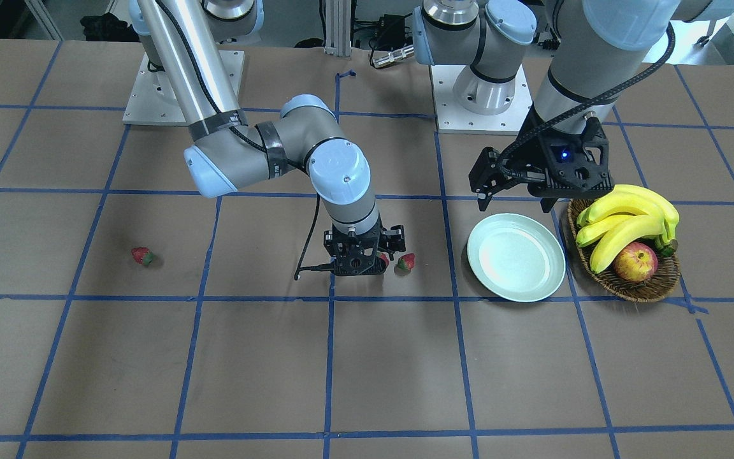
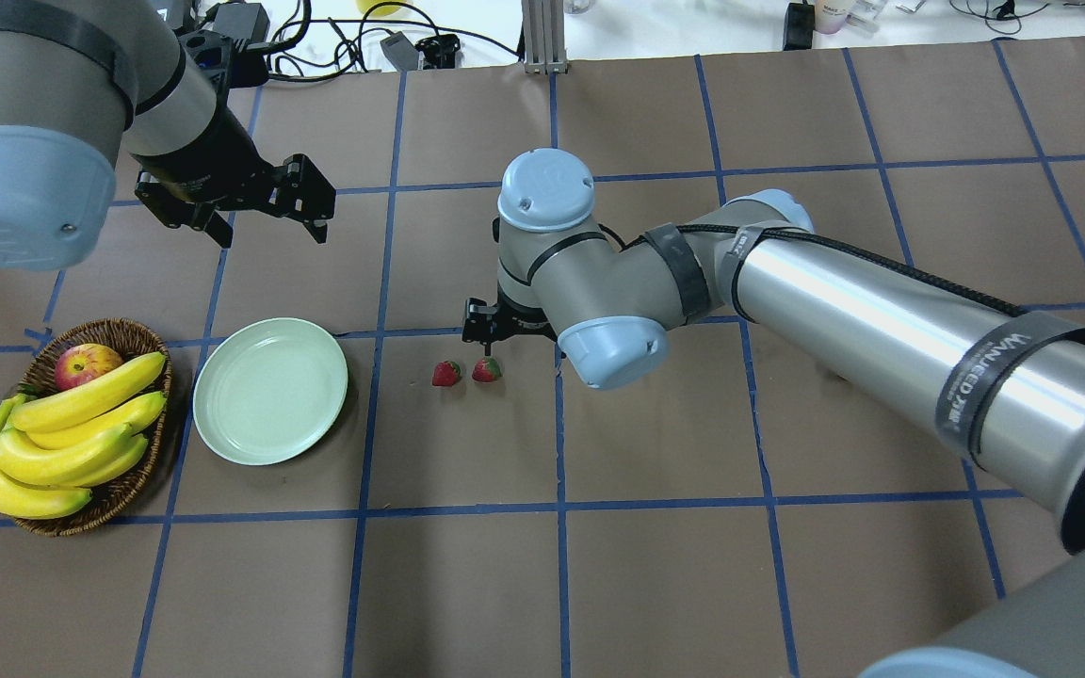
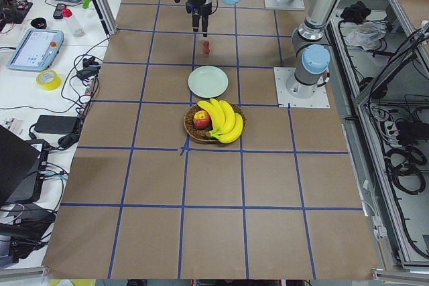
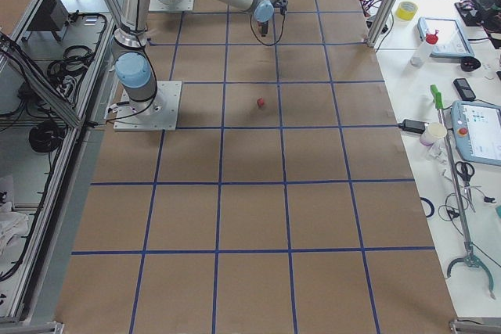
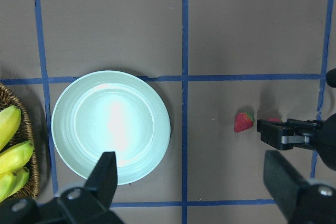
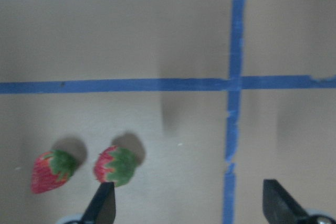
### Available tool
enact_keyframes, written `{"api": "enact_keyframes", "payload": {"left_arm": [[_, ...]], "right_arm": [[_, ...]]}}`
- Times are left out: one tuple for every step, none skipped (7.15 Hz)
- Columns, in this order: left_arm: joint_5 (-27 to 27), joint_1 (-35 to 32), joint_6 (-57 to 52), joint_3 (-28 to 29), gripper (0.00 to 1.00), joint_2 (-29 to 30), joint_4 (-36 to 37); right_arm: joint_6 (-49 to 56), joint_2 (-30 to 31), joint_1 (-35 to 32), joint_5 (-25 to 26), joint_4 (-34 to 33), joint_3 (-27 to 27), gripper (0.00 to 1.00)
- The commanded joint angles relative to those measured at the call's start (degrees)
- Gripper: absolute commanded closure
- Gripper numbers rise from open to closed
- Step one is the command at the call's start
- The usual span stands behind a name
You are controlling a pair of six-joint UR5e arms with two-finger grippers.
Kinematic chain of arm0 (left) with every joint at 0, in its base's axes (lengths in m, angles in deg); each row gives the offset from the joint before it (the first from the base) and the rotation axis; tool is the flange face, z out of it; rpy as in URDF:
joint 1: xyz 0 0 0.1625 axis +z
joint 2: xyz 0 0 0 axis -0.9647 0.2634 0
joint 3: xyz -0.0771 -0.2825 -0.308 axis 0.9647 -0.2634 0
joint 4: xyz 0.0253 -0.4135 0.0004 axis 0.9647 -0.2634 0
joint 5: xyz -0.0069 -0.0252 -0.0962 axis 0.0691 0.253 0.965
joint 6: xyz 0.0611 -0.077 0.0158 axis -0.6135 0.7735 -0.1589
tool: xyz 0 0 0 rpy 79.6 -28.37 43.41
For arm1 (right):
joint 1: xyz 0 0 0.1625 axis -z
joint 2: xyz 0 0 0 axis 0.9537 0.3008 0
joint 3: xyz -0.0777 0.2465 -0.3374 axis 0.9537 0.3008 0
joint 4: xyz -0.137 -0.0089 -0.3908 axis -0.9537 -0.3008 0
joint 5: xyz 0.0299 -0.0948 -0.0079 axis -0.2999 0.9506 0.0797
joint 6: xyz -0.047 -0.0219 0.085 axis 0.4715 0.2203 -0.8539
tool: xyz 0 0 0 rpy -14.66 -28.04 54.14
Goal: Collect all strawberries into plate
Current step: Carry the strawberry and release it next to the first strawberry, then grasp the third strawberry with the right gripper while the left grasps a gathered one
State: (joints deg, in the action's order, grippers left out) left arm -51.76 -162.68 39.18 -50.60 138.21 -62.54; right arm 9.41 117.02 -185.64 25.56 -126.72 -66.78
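Observation:
Two strawberries [image 2: 446, 374] [image 2: 487, 370] lie side by side near the table's middle, also in the right wrist view [image 6: 48, 171] [image 6: 115, 165]. A third strawberry [image 1: 142, 256] lies far off alone. The pale mint plate [image 2: 270, 391] is empty and lies next to the basket. My right gripper [image 6: 191, 208] is open and low over the table, one fingertip [image 6: 105, 205] just beside the nearer strawberry, with nothing held. My left gripper [image 2: 269, 221] is open and empty, raised above the plate's far side; the plate also shows in its wrist view [image 5: 111, 127].
A brown wicker basket [image 2: 128, 480] with bananas [image 2: 62, 438] and a red-yellow apple [image 2: 86, 364] stands right beside the plate. Blue tape lines grid the brown table. The right arm's long link [image 2: 882, 320] spans the table's right half.

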Motion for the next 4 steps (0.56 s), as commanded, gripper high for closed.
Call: {"api": "enact_keyframes", "payload": {"left_arm": [[2.36, -0.03, -0.14, -5.60, 0.00, 1.13, 6.61], [4.82, -0.46, -0.14, -10.07, 0.00, 1.92, 11.80], [5.28, -2.38, -0.05, -13.25, 0.00, 3.49, 18.64], [4.85, -4.58, -0.05, -15.02, 0.00, 5.25, 20.36]], "right_arm": [[5.79, 3.80, 7.55, 4.97, 5.83, -1.60, 0.00], [8.87, 5.81, 11.07, 5.06, 5.84, -3.88, 0.00], [13.60, 6.79, 14.85, 5.06, 5.75, -5.90, 0.00], [19.74, 7.41, 19.15, 5.06, 5.84, -6.62, 0.01]]}}
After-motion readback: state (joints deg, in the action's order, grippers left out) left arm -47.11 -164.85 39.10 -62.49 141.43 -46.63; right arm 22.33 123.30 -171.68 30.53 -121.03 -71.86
